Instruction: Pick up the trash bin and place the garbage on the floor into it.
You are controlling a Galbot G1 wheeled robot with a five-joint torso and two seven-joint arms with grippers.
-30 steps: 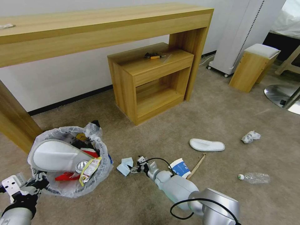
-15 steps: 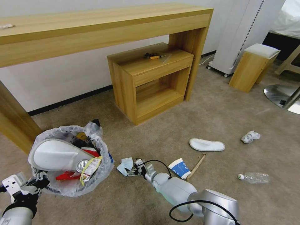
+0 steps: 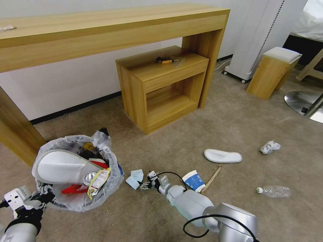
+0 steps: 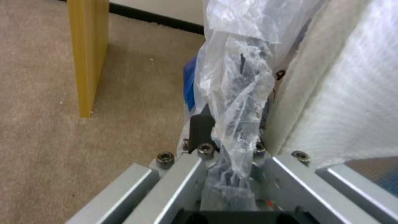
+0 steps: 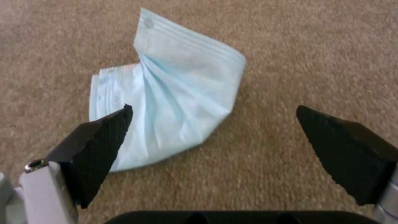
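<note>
The left tool (image 3: 42,196) is pinching the bagged rim of the trash bin (image 3: 75,201), its fingers clamped together on the crinkly plastic, and the bin is sitting at the robot's left on the beige floor (image 3: 215,127) with a white slipper (image 3: 62,167) poking out of it. The right tool (image 3: 145,184) is hanging low with its fingers (image 5: 104,137) spread wide apart, just beside the pale blue face mask (image 5: 174,102) lying flat on the carpet, one fingertip overlapping its edge.
</note>
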